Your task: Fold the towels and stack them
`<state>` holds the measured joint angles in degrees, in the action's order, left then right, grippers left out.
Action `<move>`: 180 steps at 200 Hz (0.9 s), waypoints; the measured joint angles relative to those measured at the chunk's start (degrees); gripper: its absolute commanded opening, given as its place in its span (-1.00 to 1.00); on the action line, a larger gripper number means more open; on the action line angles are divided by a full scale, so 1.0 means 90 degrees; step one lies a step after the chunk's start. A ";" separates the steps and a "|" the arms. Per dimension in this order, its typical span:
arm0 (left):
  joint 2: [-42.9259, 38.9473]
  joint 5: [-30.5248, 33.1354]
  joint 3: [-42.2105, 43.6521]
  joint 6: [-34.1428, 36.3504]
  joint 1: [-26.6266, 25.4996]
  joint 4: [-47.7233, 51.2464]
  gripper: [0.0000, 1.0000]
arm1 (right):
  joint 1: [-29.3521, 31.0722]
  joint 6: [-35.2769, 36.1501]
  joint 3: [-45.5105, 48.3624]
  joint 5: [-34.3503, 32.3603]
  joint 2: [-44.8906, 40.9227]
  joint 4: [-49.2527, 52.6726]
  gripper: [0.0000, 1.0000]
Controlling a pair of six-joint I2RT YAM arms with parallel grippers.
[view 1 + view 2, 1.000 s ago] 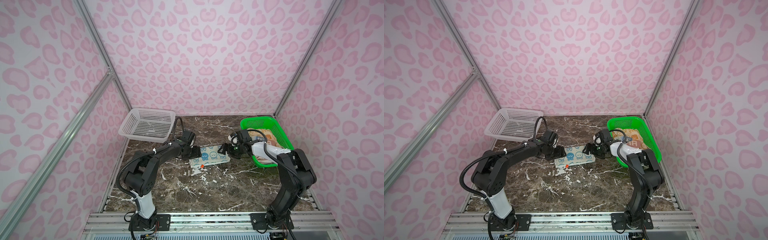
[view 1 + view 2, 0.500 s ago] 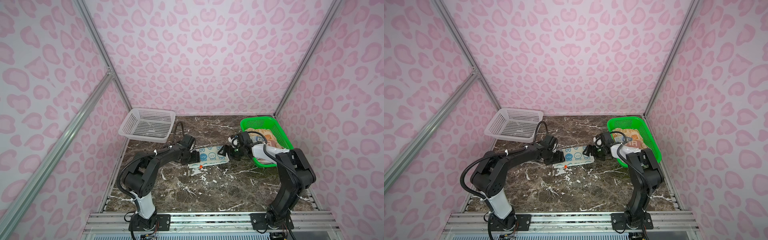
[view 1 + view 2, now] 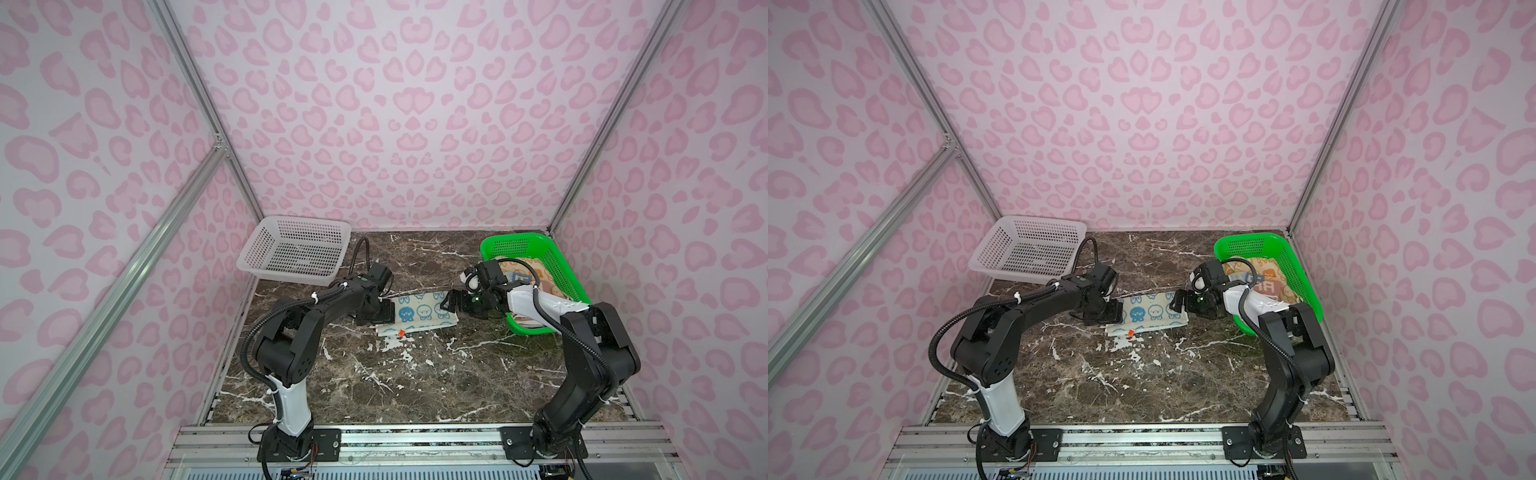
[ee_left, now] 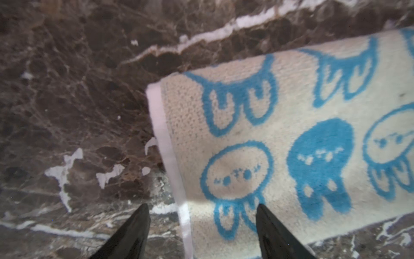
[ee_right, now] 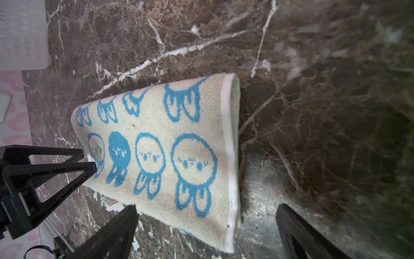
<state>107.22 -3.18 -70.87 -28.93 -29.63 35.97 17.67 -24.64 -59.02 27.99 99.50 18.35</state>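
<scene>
between left tool [image 4: 201, 208] and right tool [image 5: 207, 207], towel [image 3: 419, 311]

The towel [image 3: 419, 311] is showing blue rabbits on cream, the tabletop [image 3: 415, 386] brown marble with white veins, the walls [image 3: 395, 124] pink blotches, the white basket [image 3: 299, 253] and green basket [image 3: 557, 270] fine holes

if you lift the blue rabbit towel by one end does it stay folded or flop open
Likely floppy: the blue towel lies flat and its layers gape at one end in the right wrist view, so it would probably sag and unfold. The looped terry pile looks grippy, not slippery. Pushed, it may bunch rather than slide.
</scene>
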 measured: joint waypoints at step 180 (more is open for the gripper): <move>0.0629 0.0284 -0.0369 -0.0073 -0.0240 0.0027 -0.06 | 0.0413 -0.0248 0.0114 0.0019 0.0372 -0.0862 0.96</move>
<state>112.88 -0.62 -74.19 -29.58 -31.79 36.21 21.39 -26.87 -58.00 28.16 102.85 10.59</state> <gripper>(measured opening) 0.539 0.983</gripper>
